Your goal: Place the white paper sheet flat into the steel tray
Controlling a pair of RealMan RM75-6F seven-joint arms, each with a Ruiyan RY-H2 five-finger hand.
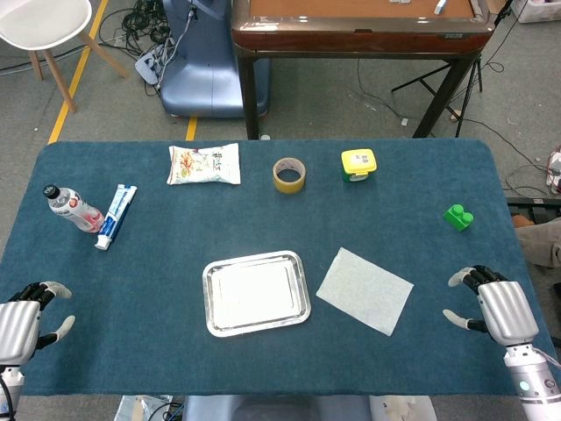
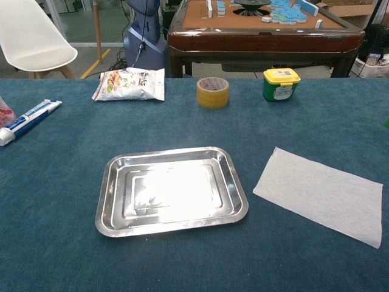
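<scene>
**Paper sheet lies on the desk beside the tray, both hands released**

Over the blue desk (image 1: 158, 351), the left hand (image 1: 26, 320) hovers at the 8 o'clock edge, fingers apart and holding nothing. At 10 o'clock a small bottle (image 1: 72, 207) with a red-and-white label lies just beside a blue-and-white toothpaste tube (image 1: 115, 216); their print is too small to read. A snack packet (image 2: 129, 84) lies toward 11 o'clock, its writing unreadable. The steel tray (image 2: 109, 182) sits near the centre, slightly toward 6 o'clock, with nothing in it. A roll of yellow tape (image 2: 213, 92) stands at 12 o'clock. The white paper sheet (image 2: 322, 193) lies flat on the desk just to the tray's right, at 4 o'clock, angled and not touching it. A green tub with a yellow lid (image 2: 281, 84) carries a label too fine to read. A green block (image 1: 458, 217) sits at 2 o'clock. The right hand (image 1: 495, 307) hovers at 4 o'clock, fingers spread, empty.
</scene>
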